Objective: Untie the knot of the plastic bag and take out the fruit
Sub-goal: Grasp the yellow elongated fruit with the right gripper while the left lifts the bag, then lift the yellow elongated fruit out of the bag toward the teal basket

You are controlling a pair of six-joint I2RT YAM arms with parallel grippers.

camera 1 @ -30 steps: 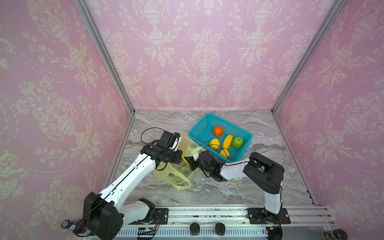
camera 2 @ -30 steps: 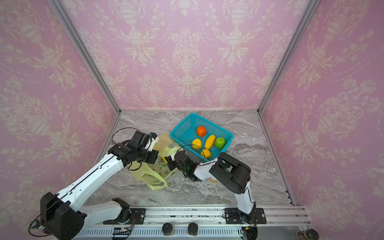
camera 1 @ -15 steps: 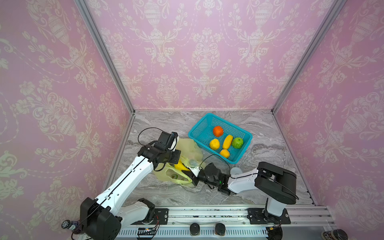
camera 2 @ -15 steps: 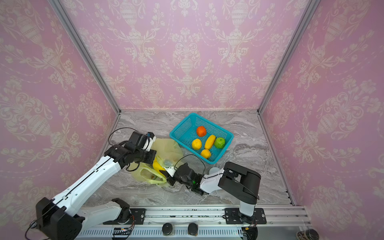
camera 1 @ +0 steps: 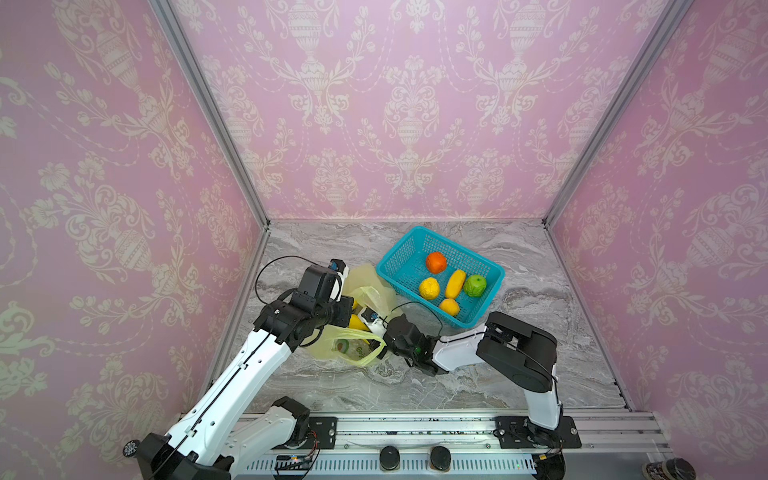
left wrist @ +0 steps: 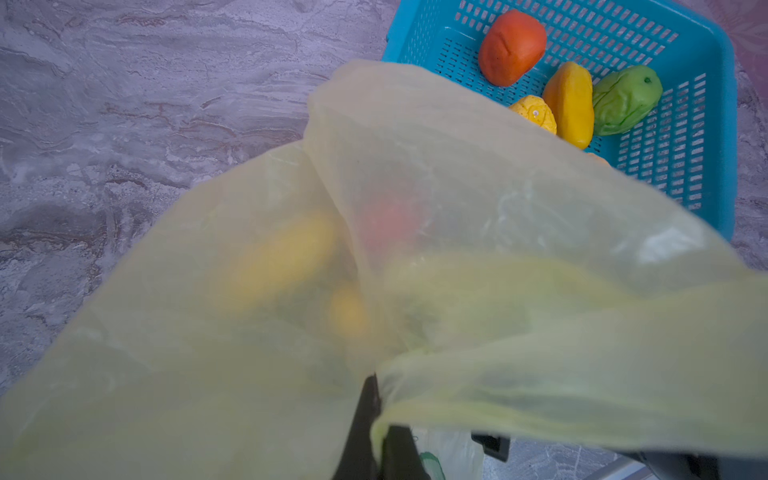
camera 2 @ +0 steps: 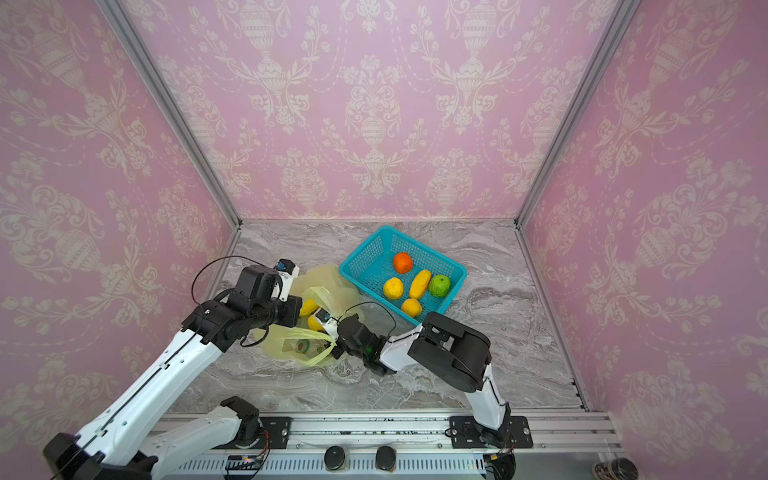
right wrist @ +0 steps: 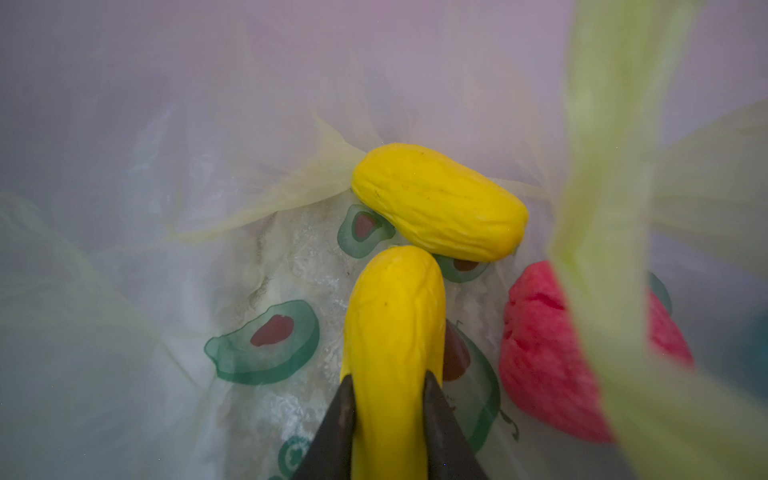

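The plastic bag lies left of the basket, pale yellow-green, with its mouth spread wide. The knot is out of view. My left gripper is shut, pinching a bunched handle strip of the bag. Reaching into the bag's mouth, my right gripper is shut on a long yellow fruit. Beside it inside the bag lie a second long yellow fruit and a pink-red one. In both top views the bag film hides the right fingertips.
A teal basket stands right of the bag and holds several fruit, among them an orange-red one and a green one. Pink walls close in three sides. A metal rail runs along the front.
The right arm swung toward the front rail, then back toward the bag's mouth. The left gripper drifted a little left, still pinching the bag, and the bag's lower loop spread out.
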